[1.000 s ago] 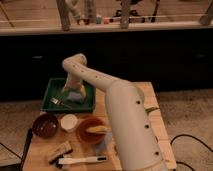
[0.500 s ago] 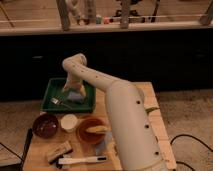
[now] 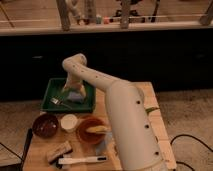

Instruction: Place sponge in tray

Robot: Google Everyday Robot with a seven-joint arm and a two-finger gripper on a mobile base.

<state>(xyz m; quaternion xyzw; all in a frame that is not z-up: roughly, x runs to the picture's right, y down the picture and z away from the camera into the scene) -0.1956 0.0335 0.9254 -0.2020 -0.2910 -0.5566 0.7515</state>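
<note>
inside tray [image 3: 67,108] rim, abt mid-floor, tool [image 3: 68,91] sits beside sponge [image 3: 76,95]; can't tell its grip state.

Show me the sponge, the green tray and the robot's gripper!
sponge [image 3: 77,96], camera view: middle of its pale blue top, inside the tray.
tray [image 3: 46,96], camera view: its left rim.
gripper [image 3: 68,91], camera view: its lower end, down in the tray at the sponge.
</note>
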